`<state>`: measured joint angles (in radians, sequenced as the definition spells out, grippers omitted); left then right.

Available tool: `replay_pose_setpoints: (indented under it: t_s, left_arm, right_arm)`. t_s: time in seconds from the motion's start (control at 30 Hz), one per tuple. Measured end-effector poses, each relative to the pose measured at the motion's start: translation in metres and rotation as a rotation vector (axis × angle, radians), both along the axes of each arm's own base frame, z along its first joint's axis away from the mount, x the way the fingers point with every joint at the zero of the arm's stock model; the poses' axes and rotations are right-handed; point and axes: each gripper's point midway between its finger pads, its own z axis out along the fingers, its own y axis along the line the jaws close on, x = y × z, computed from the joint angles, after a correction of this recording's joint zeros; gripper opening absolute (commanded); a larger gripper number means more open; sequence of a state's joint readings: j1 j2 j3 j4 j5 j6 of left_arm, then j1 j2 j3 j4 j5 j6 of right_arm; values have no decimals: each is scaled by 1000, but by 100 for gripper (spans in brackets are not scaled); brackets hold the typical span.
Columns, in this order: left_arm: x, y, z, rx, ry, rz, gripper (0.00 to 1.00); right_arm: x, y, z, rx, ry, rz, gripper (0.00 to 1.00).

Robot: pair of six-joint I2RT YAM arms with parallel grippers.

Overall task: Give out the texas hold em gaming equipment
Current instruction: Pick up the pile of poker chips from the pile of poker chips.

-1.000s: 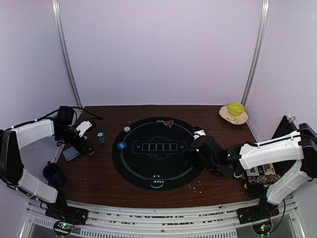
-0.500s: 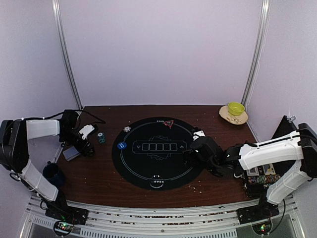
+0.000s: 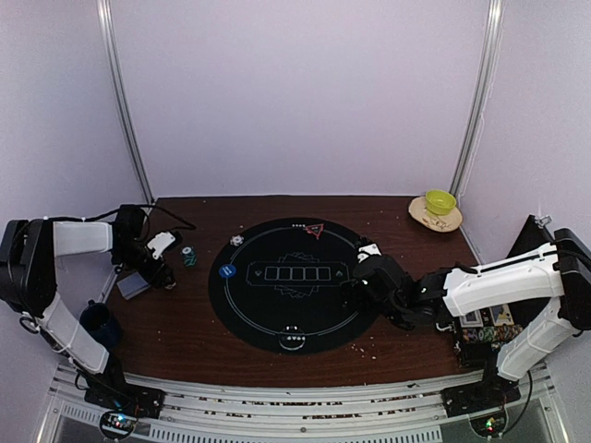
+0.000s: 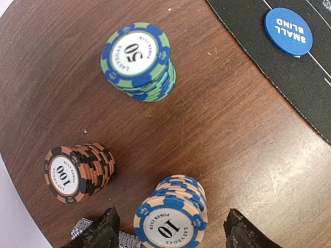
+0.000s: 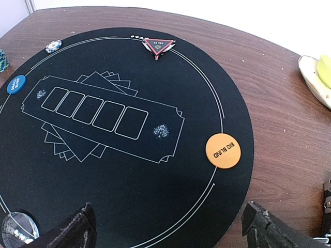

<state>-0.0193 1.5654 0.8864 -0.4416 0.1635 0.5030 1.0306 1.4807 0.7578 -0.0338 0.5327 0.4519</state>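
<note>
My left gripper (image 4: 172, 230) is spread, one dark finger (image 4: 101, 232) on each side of the blue-and-peach "10" chip stack (image 4: 176, 201). A sliver of wooden table (image 4: 217, 129) shows on both sides, so neither pad touches the stack. Just beyond stands the brown-and-black "100" stack (image 4: 77, 173), and farther out the green-and-blue "50" stack (image 4: 137, 59); the three stand apart from one another. All of them sit off the black mat (image 4: 269, 72), whose edge crosses the upper right corner of my left wrist view with the blue small-blind disc (image 4: 288, 31) lying on it. From above, a grey-blue deck of cards (image 3: 132, 286) lies beside this gripper and a dark mug (image 3: 95, 321) sits nearer the arm's base.

My right gripper (image 5: 165, 230) is wide apart and holds nothing, hanging over the near right part of the mat. The orange big-blind disc (image 5: 223, 150) lies flat on the mat ahead of it, on the printed ring. Farther out are five printed card outlines in a row, then the red triangle marker (image 5: 158, 46) at the far rim and a single striped chip (image 5: 53, 46) at the far left rim. The yellow-green bowl (image 3: 440, 200) stands well apart in the table's far right corner.
</note>
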Motion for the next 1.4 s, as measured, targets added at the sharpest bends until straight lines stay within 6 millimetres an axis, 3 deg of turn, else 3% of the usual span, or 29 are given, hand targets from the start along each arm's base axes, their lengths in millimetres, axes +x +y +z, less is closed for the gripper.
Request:
replay_pose_setpoints:
  t_s: [1.4]
  left_arm:
    - [1,0,1,1,-6,1,36]
  right_arm:
    - [-1,2,-1,-15,-7,-2,100]
